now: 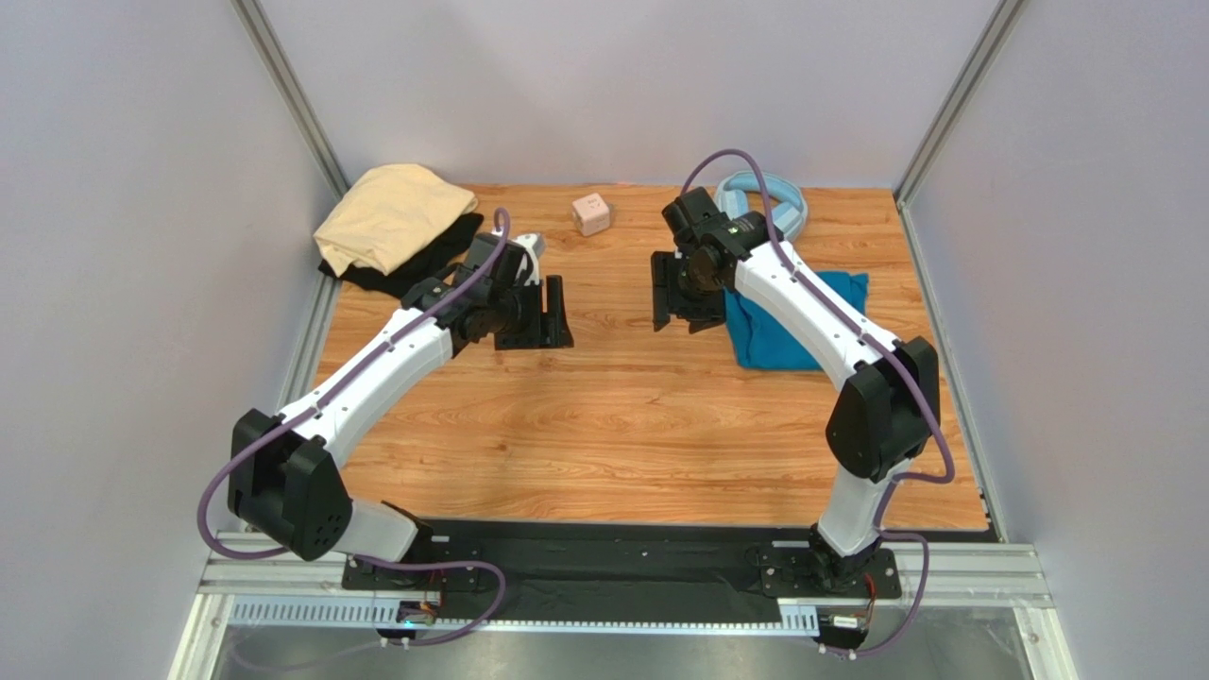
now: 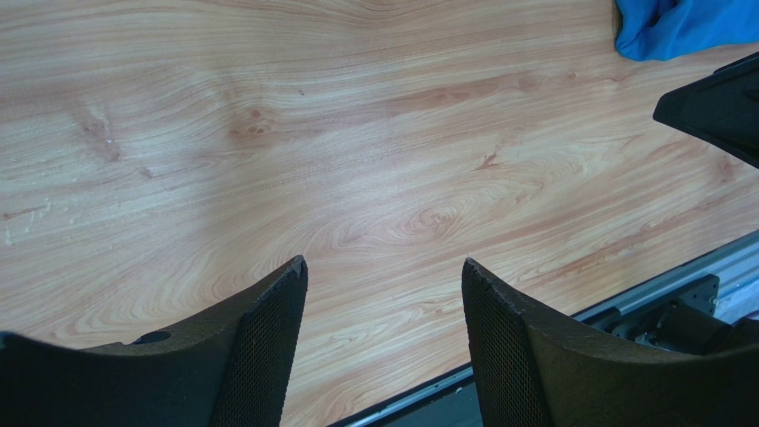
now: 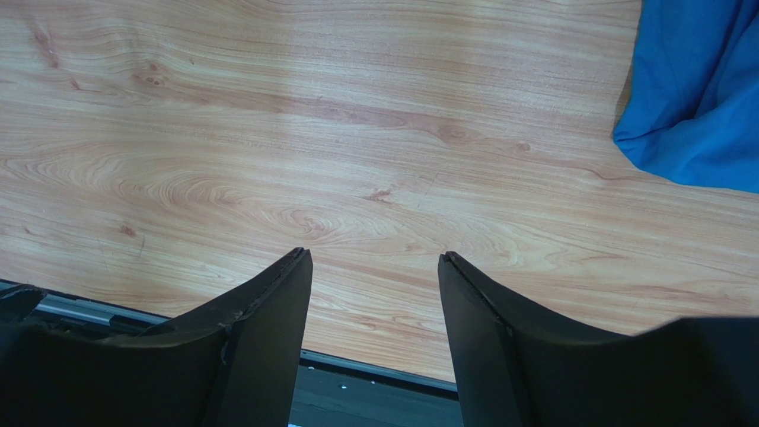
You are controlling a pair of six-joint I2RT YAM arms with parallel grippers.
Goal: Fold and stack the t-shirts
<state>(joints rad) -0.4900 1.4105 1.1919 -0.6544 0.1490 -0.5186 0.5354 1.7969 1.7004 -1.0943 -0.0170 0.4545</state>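
Cloth lies heaped at the table's [image 1: 639, 425] far left corner: the pale tan shirt [image 1: 390, 210] sits crumpled on the black shirt [image 1: 426, 261], which shows beneath its near edge. Just right of that pile my left gripper [image 1: 556, 315] hangs over bare wood, fingers [image 2: 267, 338] spread wide with nothing between them. Beyond it, near the back edge, stands the small pink cube [image 1: 592, 214]. My right gripper [image 1: 661, 293] faces the left one across a gap of bare board, its jaws likewise apart and empty. Behind my right wrist lie the light-blue headphones [image 1: 774, 199]. The teal-blue shirt [image 1: 802, 323] rests flat on the right side, partly hidden under my right arm, and neither gripper touches it
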